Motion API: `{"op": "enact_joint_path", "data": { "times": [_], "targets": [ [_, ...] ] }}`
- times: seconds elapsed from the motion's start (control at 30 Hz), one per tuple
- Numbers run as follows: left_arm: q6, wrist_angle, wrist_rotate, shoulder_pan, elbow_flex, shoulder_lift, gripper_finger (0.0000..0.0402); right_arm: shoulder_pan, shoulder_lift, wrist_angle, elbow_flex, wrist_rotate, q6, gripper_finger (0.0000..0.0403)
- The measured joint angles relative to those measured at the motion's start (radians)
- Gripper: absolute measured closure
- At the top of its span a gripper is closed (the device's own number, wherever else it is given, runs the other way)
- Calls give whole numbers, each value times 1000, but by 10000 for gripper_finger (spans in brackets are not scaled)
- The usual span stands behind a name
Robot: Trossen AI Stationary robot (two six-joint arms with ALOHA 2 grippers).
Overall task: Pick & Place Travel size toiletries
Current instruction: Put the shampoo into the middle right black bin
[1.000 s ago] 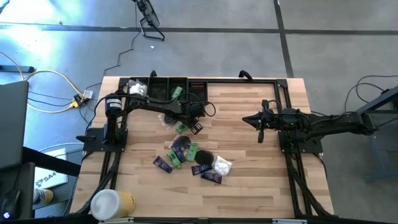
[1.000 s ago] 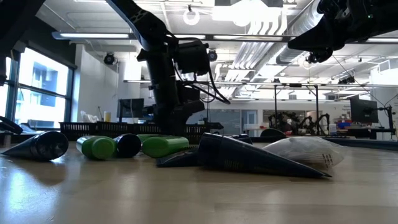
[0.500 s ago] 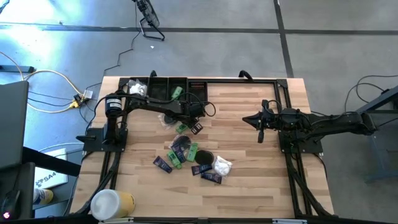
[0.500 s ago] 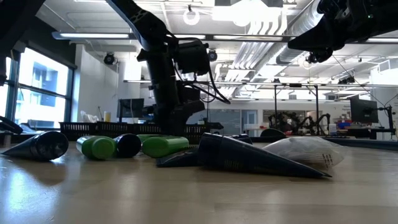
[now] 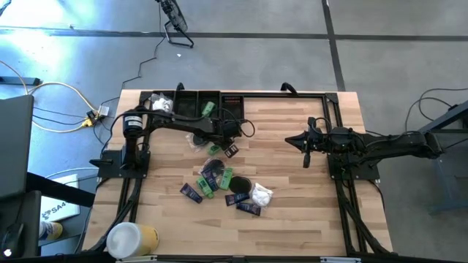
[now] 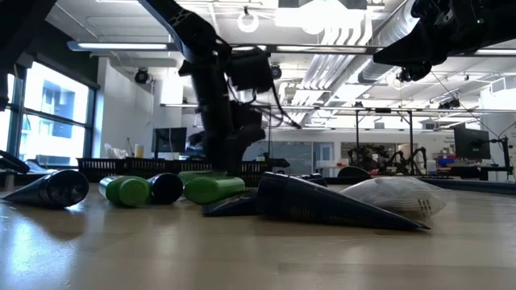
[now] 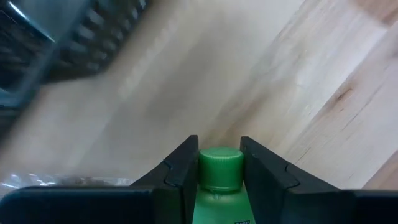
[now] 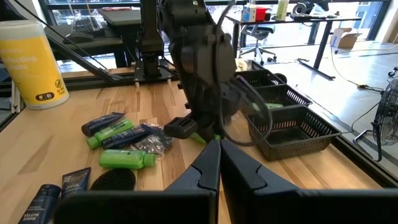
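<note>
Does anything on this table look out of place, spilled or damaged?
Nothing stands out as damaged or spilled. The toiletries lie in a loose heap mid-table, some overlapping. The left pincer holds a green bottle near the black basket. The right pincer is shut, empty, off to the side.

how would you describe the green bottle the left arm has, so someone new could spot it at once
Start at the black mesh basket along the table's far edge, then follow the left arm to the left gripper just in front of it. The green bottle sits clamped between the two dark fingers, cap pointing outward. Two other green bottles lie loose in the pile nearer the front, and another is in the basket; only this one is gripped.
</note>
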Motion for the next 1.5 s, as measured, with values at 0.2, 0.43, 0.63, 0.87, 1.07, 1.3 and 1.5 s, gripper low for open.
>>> {"op": "enact_joint_path", "data": {
  "times": [0.2,0.43,0.63,0.87,1.07,1.3,1.5],
  "targets": [
    [46,-29,-41,0,49,-24,301,0,0,0,0,0,0,398],
    [130,-58,-55,0,109,-37,302,0,0,1,0,0,0,398],
    [179,-85,-86,0,162,-37,302,0,0,0,0,0,0,398],
    [205,-143,-191,0,244,-37,302,0,0,0,0,-1,0,398],
    [247,-160,-233,1,287,-37,302,0,0,0,0,-3,0,398],
    [277,-137,-273,0,289,-36,302,0,0,0,0,-3,0,398],
    [254,-161,-335,-18,274,-36,302,0,0,0,0,-1,45,398]
  ]
}}
